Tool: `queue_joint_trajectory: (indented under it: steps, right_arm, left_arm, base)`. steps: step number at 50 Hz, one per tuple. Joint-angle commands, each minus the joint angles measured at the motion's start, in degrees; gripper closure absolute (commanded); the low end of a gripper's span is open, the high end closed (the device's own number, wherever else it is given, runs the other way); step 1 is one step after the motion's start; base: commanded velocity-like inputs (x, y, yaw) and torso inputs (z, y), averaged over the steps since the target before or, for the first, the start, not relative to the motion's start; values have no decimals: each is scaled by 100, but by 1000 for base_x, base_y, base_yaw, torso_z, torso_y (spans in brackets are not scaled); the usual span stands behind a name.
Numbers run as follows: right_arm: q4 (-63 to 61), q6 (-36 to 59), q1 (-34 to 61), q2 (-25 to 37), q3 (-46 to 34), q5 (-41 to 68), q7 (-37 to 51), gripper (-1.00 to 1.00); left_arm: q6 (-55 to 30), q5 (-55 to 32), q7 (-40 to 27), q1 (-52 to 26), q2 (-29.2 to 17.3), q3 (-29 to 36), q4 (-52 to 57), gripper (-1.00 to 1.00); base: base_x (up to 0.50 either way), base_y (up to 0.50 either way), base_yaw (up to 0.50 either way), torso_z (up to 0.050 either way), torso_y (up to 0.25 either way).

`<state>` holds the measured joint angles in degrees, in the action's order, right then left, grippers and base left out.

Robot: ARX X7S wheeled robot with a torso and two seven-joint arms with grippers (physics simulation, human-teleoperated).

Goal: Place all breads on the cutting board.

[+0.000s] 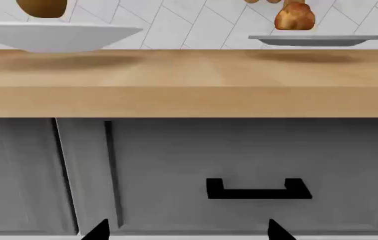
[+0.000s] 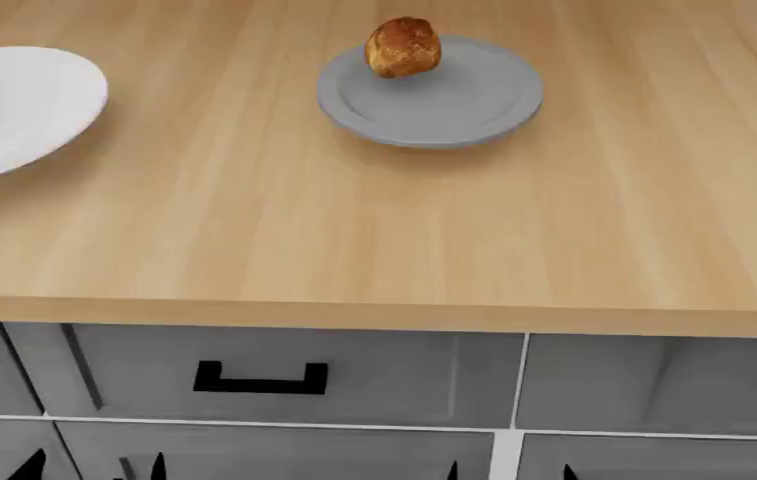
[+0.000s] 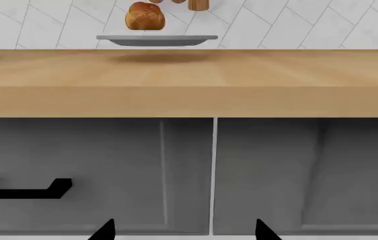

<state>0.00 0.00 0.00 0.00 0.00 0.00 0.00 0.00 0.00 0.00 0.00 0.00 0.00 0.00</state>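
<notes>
A golden-brown bread roll (image 2: pixel 402 47) sits on the far edge of a grey plate (image 2: pixel 485 112) on the countertop; it also shows in the left wrist view as the roll (image 1: pixel 294 17) and in the right wrist view as the roll (image 3: pixel 145 17). Another brown bread (image 1: pixel 42 7) rests on a white plate (image 2: pixel 11 110) at the left, mostly cut off. The cutting board is out of view. My left gripper (image 2: pixel 91 468) (image 1: pixel 187 231) and right gripper (image 2: pixel 509 470) (image 3: pixel 184 231) hang low in front of the grey drawers, both open and empty, well short of the breads.
The pale wooden countertop (image 2: pixel 351 230) has its front edge above both grippers. Grey drawer fronts lie below it, one with a black handle (image 2: pixel 261 380). A white tiled wall (image 1: pixel 195 22) stands behind the counter.
</notes>
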Motion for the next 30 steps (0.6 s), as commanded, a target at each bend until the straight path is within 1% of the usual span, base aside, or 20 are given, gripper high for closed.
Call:
queue_joint_trajectory:
  steps: [1, 2, 7, 16, 30]
  right_arm:
    - [0, 0, 0, 54, -72, 54, 72, -100]
    - [-22, 19, -5, 54, -75, 51, 74, -100]
    - [32, -114, 7, 176, -240, 125, 230, -100]
    - [-54, -126, -49, 278, -388, 109, 480, -100]
    - [-133, -301, -129, 428, -561, 129, 655, -100]
  left_arm:
    - [0, -56, -64, 0, -57, 64, 0, -100]
    - [-76, 20, -172, -13, -49, 64, -1, -100]
    - [8, -86, -300, -1, -179, 236, -44, -100]
    - [158, -288, -351, 131, -321, 336, 83, -100]
    - [148, -270, -527, 216, -439, 522, 208, -100]
  base:
    - [0, 0, 0, 0, 0]
    - [0, 0, 0, 0, 0]
    - [0, 0, 0, 0, 0]
    - [0, 0, 0, 2, 0]
    - [0, 0, 0, 49, 0]
